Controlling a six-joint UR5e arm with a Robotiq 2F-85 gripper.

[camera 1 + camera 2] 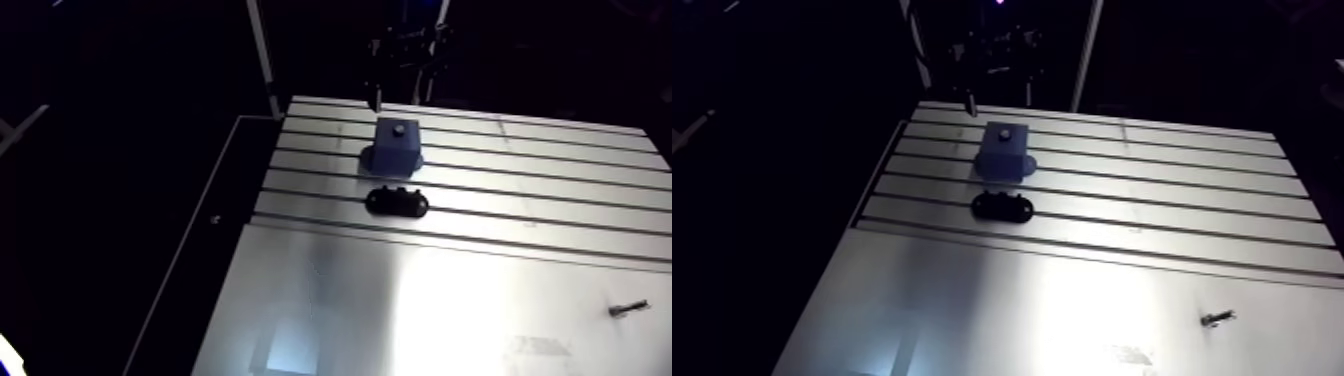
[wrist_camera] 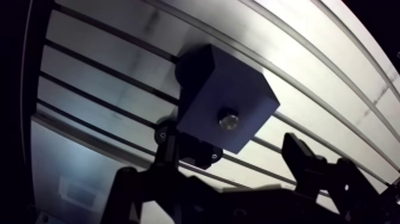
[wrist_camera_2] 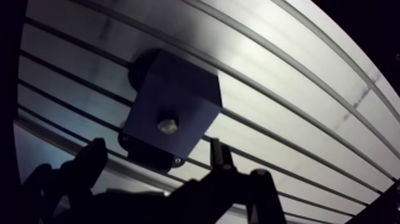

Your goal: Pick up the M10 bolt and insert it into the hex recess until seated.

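- Aluminium table [image 1: 520,170]: slotted across its far half, with a smooth plate [image 1: 400,300] nearer the arm camera.
- A blue block [image 1: 398,143] stands on the slots, with a black fixture [image 1: 397,201] just in front of it.
- The gripper [image 2: 211,164] hangs over the table's far edge, just beyond the block. Its fingers are apart and hold nothing.
- Another bolt [image 1: 628,308] lies flat on the smooth plate near the near right corner. It is well apart from the gripper, past the block and fixture, with its long axis roughly along the slots.
- A metal glint [image 2: 228,121] shows at the centre of the block's top. It is the bolt's head, in the recess.
- Judgement: the bolt is in the recess and let go.
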